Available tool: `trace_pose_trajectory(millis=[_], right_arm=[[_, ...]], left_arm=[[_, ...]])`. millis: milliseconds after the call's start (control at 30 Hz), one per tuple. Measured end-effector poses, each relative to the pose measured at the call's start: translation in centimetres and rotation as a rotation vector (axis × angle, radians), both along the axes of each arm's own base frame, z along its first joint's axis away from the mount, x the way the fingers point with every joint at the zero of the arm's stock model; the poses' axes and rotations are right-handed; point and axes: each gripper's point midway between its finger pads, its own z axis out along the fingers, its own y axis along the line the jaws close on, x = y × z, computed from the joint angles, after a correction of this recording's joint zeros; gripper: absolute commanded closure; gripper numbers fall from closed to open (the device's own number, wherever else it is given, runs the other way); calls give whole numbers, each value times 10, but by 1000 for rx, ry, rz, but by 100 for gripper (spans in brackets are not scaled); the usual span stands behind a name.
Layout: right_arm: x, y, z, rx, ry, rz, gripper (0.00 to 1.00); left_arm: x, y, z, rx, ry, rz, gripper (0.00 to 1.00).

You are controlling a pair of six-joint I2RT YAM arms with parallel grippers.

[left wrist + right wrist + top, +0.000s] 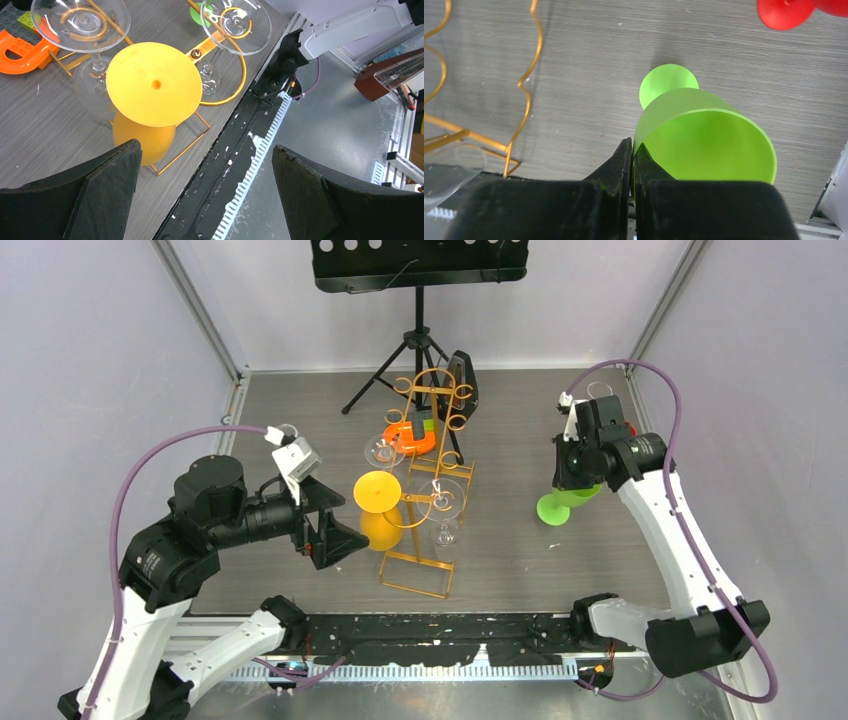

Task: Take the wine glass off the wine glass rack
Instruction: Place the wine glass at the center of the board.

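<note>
The gold wire wine glass rack (415, 585) stands mid-table, its base wire (185, 151) just ahead of my left fingers. A yellow wine glass (377, 492) hangs upside down on it, foot (155, 85) facing my left wrist camera. Two clear glasses (80, 20) (240, 22) hang beside it. My left gripper (345, 520) (206, 148) is open and empty, close to the yellow glass. My right gripper (578, 480) (631, 145) is shut on the rim of a green wine glass (553, 508) (704, 135), right of the rack (526, 85). The glass is tilted and its foot is low by the table.
A black tripod music stand (420, 340) is at the back. An orange piece with toy bricks (410, 435) and a dark wedge-shaped object (462, 380) lie behind the rack. A red item (784, 12) sits beyond the green glass. The table's black front strip (440, 635) runs between the arm bases.
</note>
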Motion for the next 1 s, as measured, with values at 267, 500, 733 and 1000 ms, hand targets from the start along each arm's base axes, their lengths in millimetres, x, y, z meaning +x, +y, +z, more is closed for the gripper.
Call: trace_pose_trajectory(millis=[267,500,733,1000], right_arm=[[29,-45,-30,-38,28,-173,94],[46,-72,-49,-46,57,-265,94],[57,-81,-63,-73,81,-293,93],[62,-82,-69,-74,90,-287,82]], left_arm=[[1,-1,-5,5,14,0,0],[2,-1,-5,5,12,2,0],[3,3,-4,7,-4,24,0],[5,5,-4,10,-15,42,0]])
